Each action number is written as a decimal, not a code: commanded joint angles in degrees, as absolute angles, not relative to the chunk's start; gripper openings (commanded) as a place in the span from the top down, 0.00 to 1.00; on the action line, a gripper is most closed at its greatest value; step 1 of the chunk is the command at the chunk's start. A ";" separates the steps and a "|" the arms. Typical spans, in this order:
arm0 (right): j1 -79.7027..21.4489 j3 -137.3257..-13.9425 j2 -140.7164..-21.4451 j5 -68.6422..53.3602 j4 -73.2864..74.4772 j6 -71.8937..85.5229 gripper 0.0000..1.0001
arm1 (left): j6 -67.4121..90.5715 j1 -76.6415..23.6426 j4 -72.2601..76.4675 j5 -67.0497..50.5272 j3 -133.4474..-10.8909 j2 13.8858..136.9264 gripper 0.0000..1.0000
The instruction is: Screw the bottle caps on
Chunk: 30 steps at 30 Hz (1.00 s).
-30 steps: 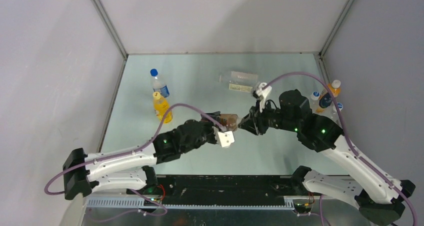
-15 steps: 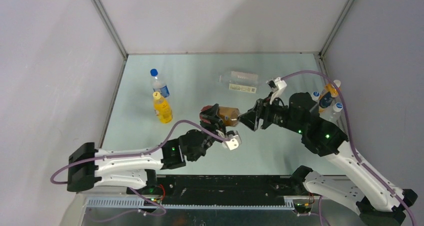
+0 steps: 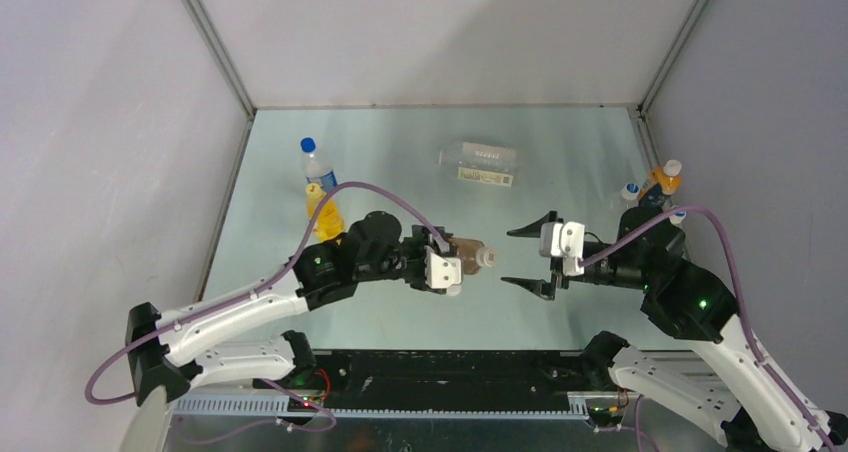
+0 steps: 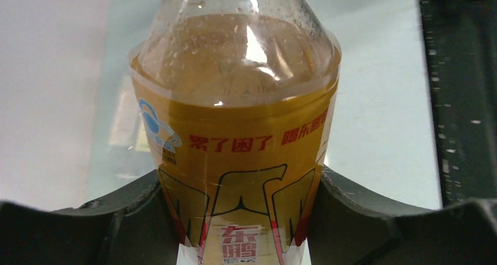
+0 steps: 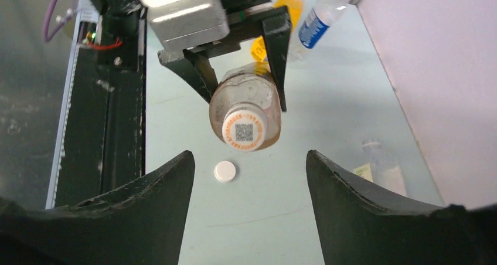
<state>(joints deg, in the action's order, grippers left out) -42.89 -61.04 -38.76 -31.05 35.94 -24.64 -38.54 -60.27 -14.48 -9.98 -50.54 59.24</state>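
Note:
My left gripper is shut on the brown-drink bottle, holding it above the table on its side with the neck toward the right. In the left wrist view its gold-and-red label sits between the jaws. A white cap with a printed code sits on the bottle's neck. My right gripper stands open just right of that cap, touching nothing. A second white cap lies loose on the table below the bottle. The clear bottle lies on its side farther back, with no cap on it.
An orange-drink bottle and a blue-capped water bottle stand at the back left. Three more small bottles stand by the right wall. The black front rail runs along the near edge.
My right gripper has opened and drawn back to the right, off the brown bottle's cap. The left arm has turned and shifted the bottle, still gripped, with the cap staying on it.

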 commanded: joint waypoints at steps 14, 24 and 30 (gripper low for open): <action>-45.06 -66.80 -45.96 -40.07 44.90 -39.97 0.52 | -37.09 -59.59 -22.95 -21.96 -57.85 64.11 1.00; -45.68 -67.45 -47.37 -41.17 47.61 -39.43 0.56 | -36.75 -59.51 -22.65 -21.46 -58.36 64.78 1.00; -46.11 -67.54 -48.03 -40.49 48.43 -39.32 0.59 | -35.92 -59.28 -22.77 -22.05 -58.52 65.18 1.00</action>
<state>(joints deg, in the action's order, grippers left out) -45.43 -65.30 -47.51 -39.72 47.48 -39.29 -37.45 -59.72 -24.38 -20.40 -55.75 65.01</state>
